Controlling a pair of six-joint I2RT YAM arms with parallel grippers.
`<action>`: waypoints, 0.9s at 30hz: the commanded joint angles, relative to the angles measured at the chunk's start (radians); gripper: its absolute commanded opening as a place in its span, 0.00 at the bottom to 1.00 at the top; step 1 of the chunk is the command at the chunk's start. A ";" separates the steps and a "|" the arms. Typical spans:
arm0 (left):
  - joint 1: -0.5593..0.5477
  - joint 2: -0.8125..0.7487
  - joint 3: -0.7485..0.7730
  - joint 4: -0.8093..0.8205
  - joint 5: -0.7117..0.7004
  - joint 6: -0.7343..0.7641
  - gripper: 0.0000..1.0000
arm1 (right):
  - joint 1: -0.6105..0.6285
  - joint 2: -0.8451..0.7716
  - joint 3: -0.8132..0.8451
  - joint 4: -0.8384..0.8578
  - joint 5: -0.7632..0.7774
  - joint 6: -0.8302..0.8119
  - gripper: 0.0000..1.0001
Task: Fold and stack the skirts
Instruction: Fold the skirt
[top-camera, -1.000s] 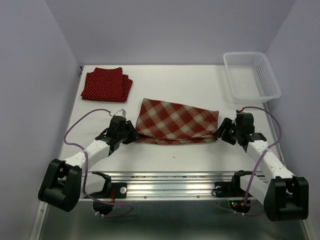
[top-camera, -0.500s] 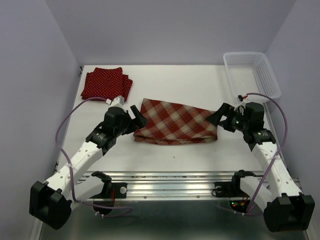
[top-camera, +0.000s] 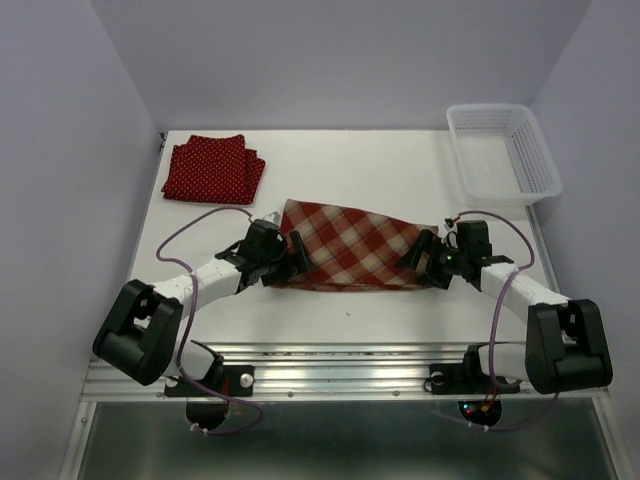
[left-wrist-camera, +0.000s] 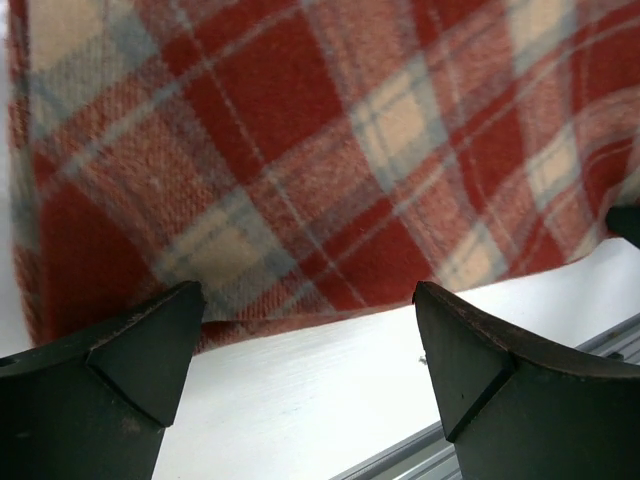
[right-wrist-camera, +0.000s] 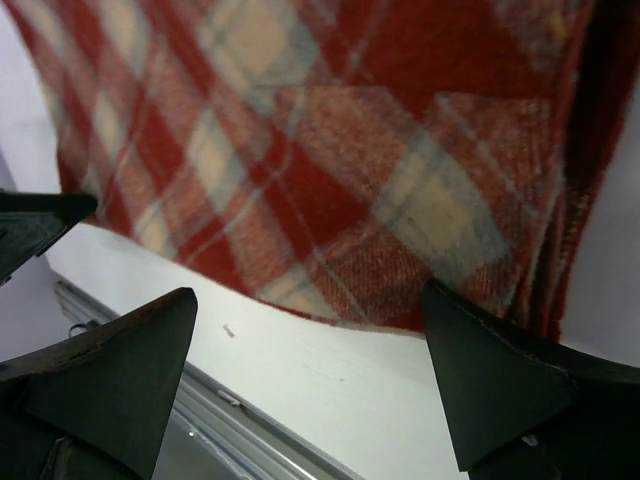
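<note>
White table (top-camera: 400, 170), red-and-cream plaid cloth skirt (top-camera: 350, 248) folded at centre, unmoved, white plastic mesh basket (top-camera: 545, 180) at 2 o'clock, folded dark red polka-dot skirts (top-camera: 212, 168) at 10 o'clock, left gripper (top-camera: 297, 250) now lowered and drawn in to the plaid's 9 o'clock end, jaws wide, right gripper (top-camera: 418, 252) likewise at the 3 o'clock end, jaws wide.

Two white arms, left arm (top-camera: 200, 272) and right arm (top-camera: 525, 290), with fat black joints. Big black blocks at the ends nearest the silver rail (top-camera: 340, 362). Thin purple cables (top-camera: 176, 230) looping down toward that rail. Tiny red and green lights (top-camera: 467, 408) just below it. Dull black fingers (left-wrist-camera: 110, 370), pointed like wedges.
</note>
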 joint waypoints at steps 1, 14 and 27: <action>-0.005 0.017 -0.085 0.067 0.040 -0.022 0.99 | 0.002 0.066 -0.046 0.005 0.133 -0.017 1.00; -0.008 -0.004 -0.113 -0.009 0.057 -0.031 0.99 | 0.002 0.071 0.077 -0.073 0.183 -0.140 1.00; 0.038 -0.132 0.166 -0.262 -0.250 0.070 0.99 | 0.002 -0.092 0.206 -0.230 0.514 -0.151 1.00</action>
